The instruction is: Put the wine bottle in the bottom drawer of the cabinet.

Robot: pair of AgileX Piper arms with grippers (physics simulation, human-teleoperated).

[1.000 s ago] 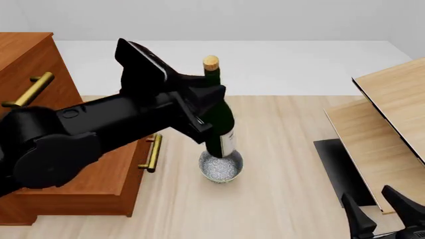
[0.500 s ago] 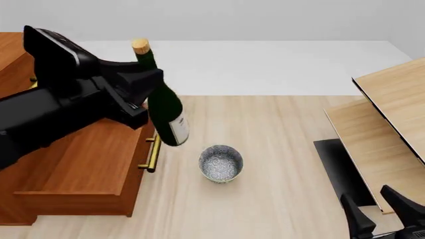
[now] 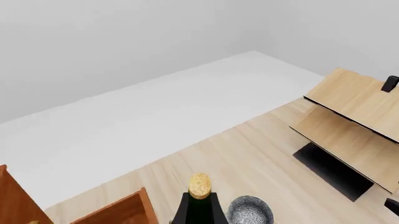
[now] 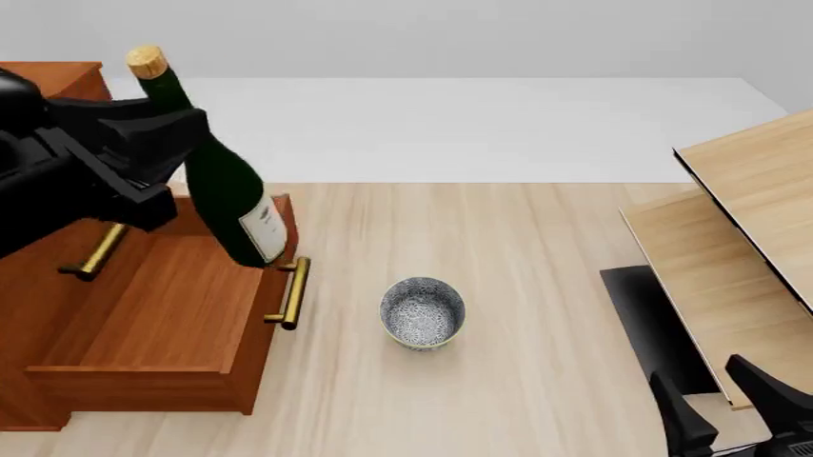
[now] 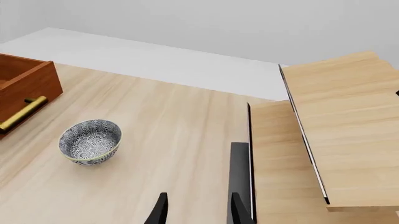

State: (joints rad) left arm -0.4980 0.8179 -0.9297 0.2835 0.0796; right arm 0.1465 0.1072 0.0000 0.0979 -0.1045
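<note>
Seen from the left wrist camera, the wine bottle shows only its tan cork and dark green neck at the frame's edge, with the speckled grey bowl close beside it on the light-wood surface. A corner of the reddish-brown cabinet and the bottom drawer show nearby. The pale light-wood furniture with its black base stands well apart.
</note>
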